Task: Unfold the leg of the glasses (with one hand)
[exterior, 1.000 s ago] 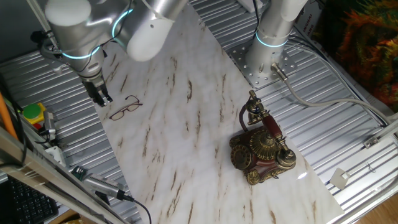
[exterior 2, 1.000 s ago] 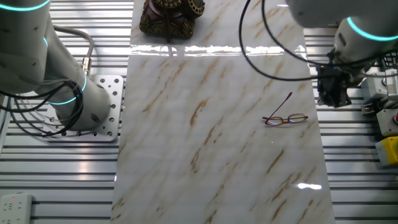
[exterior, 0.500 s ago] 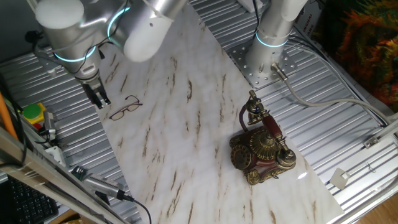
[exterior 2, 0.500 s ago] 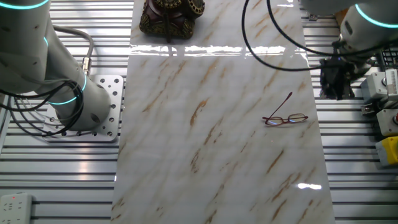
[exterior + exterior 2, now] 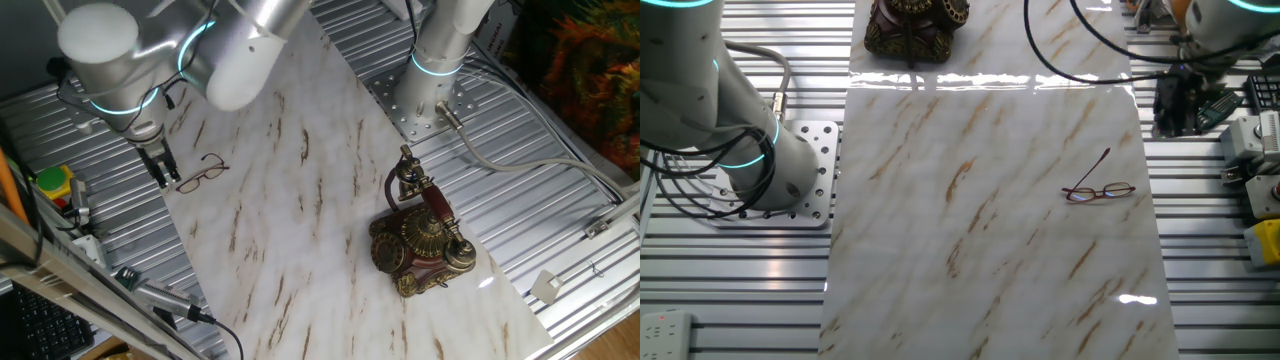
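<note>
Glasses [image 5: 202, 172]: lie on the marble board [image 5: 300, 200] near its edge, lenses down on the surface; in the other fixed view [image 5: 1098, 190] one leg sticks out at an angle away from the frame, pointing up the board, while the second leg looks folded along the lenses

Claw [image 5: 163, 172]: hangs just beside the glasses at the board's edge, over the seam with the ribbed metal table [image 5: 60, 130]; not touching the frame; in the other fixed view [image 5: 1175, 105] it sits off the board, apart from the glasses

Claw state: two thin black fingers point down, close to each other, nothing between them; whether a gap remains I cannot tell

Arm [image 5: 150, 50]: silver-grey, cyan ring lit, reaches in from above the board's far corner

Telephone [image 5: 420, 235]: ornate, brass and dark red, upright on the opposite part of the board, well apart from the glasses

Second base [image 5: 440, 50]: another silver column with a cyan ring, bolted to a plate beside the board

Yellow-green object [image 5: 52, 185]: on the table near the claw, off the board
</note>
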Controlling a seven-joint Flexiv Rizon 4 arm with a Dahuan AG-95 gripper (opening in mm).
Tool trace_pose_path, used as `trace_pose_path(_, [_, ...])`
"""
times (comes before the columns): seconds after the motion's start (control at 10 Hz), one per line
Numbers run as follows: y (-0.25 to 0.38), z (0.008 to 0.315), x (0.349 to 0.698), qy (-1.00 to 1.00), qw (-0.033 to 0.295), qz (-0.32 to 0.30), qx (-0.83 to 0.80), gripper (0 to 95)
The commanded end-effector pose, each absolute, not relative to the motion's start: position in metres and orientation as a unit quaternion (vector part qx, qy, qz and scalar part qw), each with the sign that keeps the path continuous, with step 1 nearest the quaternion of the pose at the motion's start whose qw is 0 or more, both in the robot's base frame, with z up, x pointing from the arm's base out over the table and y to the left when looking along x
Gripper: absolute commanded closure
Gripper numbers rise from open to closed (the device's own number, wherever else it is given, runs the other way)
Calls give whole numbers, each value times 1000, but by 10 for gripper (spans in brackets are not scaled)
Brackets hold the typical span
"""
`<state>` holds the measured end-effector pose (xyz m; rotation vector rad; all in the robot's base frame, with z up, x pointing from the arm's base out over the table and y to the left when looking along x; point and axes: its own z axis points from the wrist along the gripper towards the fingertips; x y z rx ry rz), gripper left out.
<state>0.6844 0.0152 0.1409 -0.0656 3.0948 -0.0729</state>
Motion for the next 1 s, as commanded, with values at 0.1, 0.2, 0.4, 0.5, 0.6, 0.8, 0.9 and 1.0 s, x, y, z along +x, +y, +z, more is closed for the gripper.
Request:
trace_pose_path(0.1, [15,141,677,999,26,-17,-15,950])
trace_pose_path(0.2, [16,140,664,999,29,-15,-8,950])
trace_pose_path(0.4, [27,135,644,999,34,-15,8,950])
trace_pose_path(0.5, [30,133,640,999,35,-17,11,950])
trace_pose_path(0.6, [34,128,632,999,37,-17,20,950])
trace_pose_path(0.8, [36,118,619,998,43,-20,28,950])
trace_pose_path(0.9, [36,113,613,998,47,-22,29,950])
trace_pose_path(1.0, [35,106,604,998,52,-23,32,950])
